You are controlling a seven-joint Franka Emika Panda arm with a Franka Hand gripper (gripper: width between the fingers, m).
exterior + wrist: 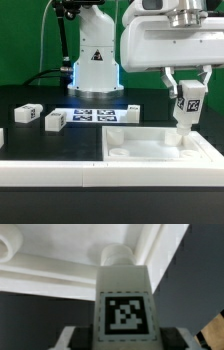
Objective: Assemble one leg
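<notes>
The end effector hangs over the side of the bench at the exterior view's right, pinching the leg near its upper end. One dark finger sits on each side of the block. In the wrist view the leg runs straight away from the camera between the two pads, which press against its flanks. Its black-and-white tag faces the lens.

The leg is held at a clear tilt, with its lower end at the white tray-like piece. This piece is a wide square with a raised rim, lying flat on the dark bench. Inside it are round sockets at the corners. One socket lies toward the exterior view's left with nothing on it. The leg's lower tip is at another socket toward the exterior view's right. The wrist view shows the tip lined up with that round socket, close to the tray's inner wall. It is not seated, but whether it is only touching or just above cannot be told from either picture. Leaving the leg's end aside, nothing is in the tray besides its own sockets.

Well apart from the tray, toward the exterior view's left, two loose white blocks with tags lie on the bench. The marker board lies flat behind them, in front of the robot's base.
</notes>
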